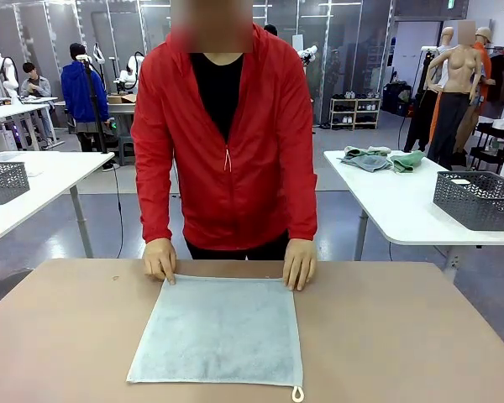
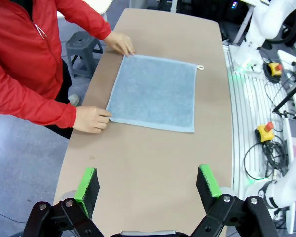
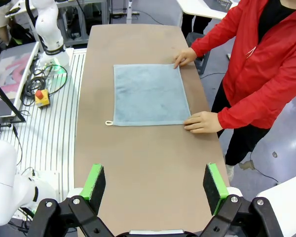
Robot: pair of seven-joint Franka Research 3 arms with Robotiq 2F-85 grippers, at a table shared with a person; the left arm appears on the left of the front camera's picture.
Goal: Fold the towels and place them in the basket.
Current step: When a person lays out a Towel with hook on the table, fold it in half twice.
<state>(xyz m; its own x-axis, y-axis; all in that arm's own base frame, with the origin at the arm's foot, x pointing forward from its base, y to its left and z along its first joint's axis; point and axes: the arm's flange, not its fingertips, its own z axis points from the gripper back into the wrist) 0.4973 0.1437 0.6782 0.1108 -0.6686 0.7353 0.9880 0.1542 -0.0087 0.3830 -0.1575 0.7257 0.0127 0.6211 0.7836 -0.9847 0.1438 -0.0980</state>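
The two green-padded fingers (image 2: 88,186) of the left gripper (image 2: 148,182) stand wide apart with nothing between them, released, above a bare part of the brown table (image 2: 153,153). The right gripper (image 3: 154,181) looks the same: its jaws are spread wide, they grasp nothing, and under them is plain brown table top. Both grippers hang over their own end of the table, well apart from the cloth.

Farther out, in the middle of the table, one towel (image 1: 218,332) lies flat and fully spread, a pale blue-grey rectangle with no fold in it. Its near edge runs some way in from the robot's edge of the table, and its far edge is near the person's side. A small white loop (image 1: 297,394) sticks out from the near corner on the robot's right.

At the far edge a person in a red jacket (image 1: 227,151) leans over the table. One hand (image 1: 160,259) presses with its fingertips on the far corner at the robot's left, and the other hand (image 1: 300,263) rests on the far corner at the robot's right. Both hands touch the towel at its corners and hold it down on the table.

Behind the person, on a white side table (image 1: 403,210) at the right, stands a dark grey mesh basket (image 1: 477,200), and some crumpled cloths (image 1: 378,158) lie farther back on the same table. I cannot tell if this basket belongs to the work here.
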